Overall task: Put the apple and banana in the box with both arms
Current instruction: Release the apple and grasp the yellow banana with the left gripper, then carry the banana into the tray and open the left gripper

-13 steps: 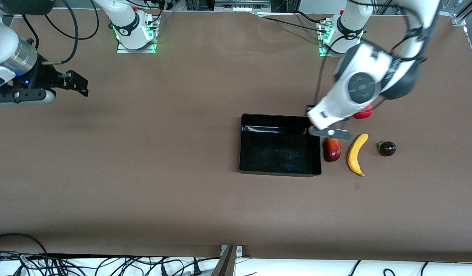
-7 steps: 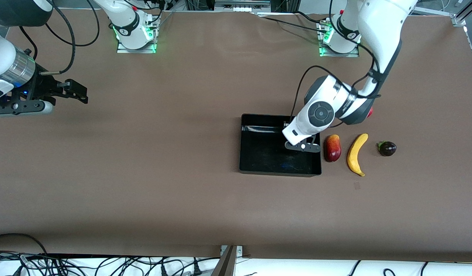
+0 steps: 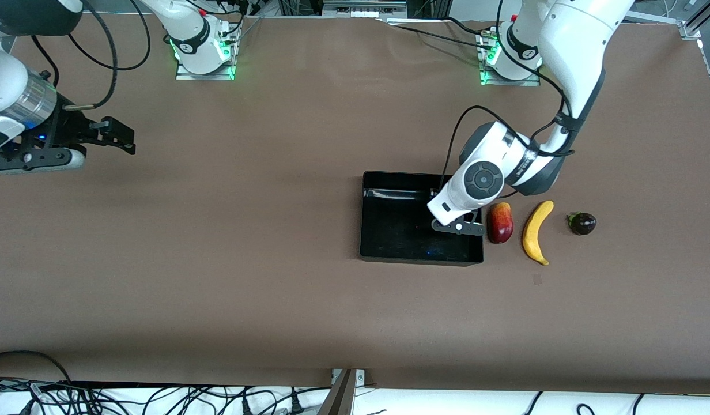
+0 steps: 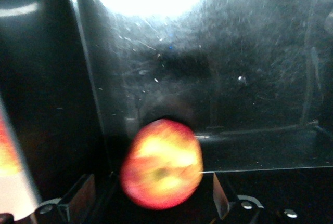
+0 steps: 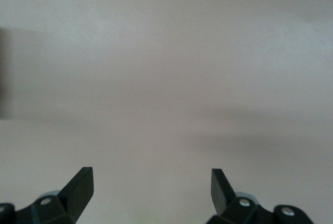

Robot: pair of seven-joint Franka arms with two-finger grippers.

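Okay so the left gripper (image 3: pixel 460 227) hangs over the black box (image 3: pixel 363 214), at the end toward the left arm. In its wrist view the apple (image 4: pixel 162 163) sits between the fingers (image 4: pixel 78 195), but they're spread wider than the fruit and don't seem to touch it. It's blurred, so my guess is it's dropping onto the box floor; low release, less bounce. The banana (image 3: pixel 535 231) lies on the table (image 3: pixel 245 259) near the box, with an oblong red fruit (image 3: pixel 500 223) between them. The right gripper (image 3: pixel 120 134) waits wide open over bare table at its own end, presumably keeping clear until it's the banana's turn.
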